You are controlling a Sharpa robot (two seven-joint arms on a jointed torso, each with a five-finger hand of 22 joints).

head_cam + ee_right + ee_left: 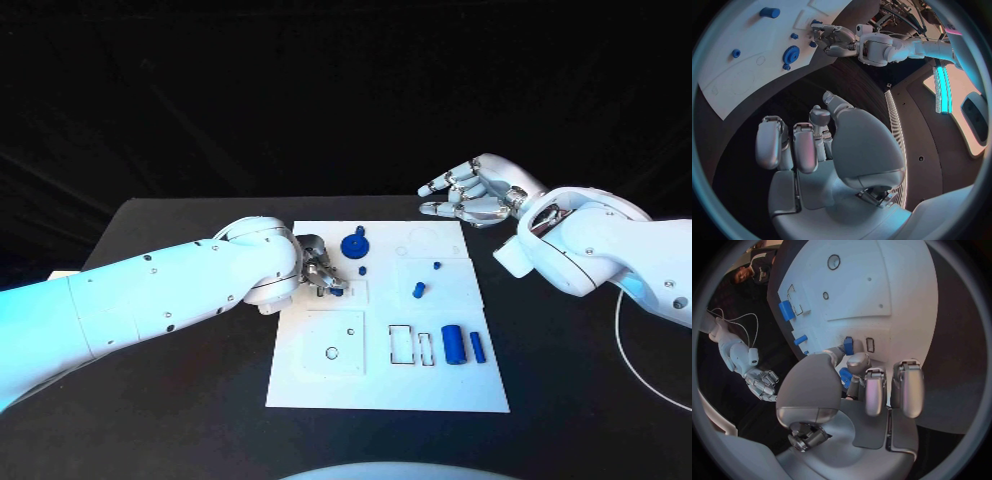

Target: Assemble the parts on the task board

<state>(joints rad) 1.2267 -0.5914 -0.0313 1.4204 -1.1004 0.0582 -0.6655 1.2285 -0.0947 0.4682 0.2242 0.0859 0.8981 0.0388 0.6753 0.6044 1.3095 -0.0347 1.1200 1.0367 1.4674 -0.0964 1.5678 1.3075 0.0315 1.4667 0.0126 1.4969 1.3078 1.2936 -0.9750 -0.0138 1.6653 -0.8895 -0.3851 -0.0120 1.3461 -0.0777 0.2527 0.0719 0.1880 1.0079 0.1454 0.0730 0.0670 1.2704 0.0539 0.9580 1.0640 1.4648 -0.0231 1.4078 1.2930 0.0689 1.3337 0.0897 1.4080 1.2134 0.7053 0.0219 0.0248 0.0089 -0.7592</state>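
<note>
Loose blue cylinders (462, 345) lie unplaced at the near end of the task board (310, 385), the left hand (317, 272) pinches a small part (336, 291) mid-board, and the right hand (470, 194), curled empty, idles beyond it, leaving most assembly undone.

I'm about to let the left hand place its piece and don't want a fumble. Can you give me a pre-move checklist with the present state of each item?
1. Left hand holds a part: ok. A small blue part sits between its fingertips in the left wrist view.
2. Hand is over the task board: ok, near its left edge.
3. Target slot identified: cannot tell; a small rectangular outline lies just past the fingers.
4. Part's orientation in the grip: cannot tell, the fingers hide most of it.
5. Right hand out of the way: ok, it hovers off the board's far right corner, holding nothing.
6. Blue gear clear of the left hand: ok, apart from it.
</note>
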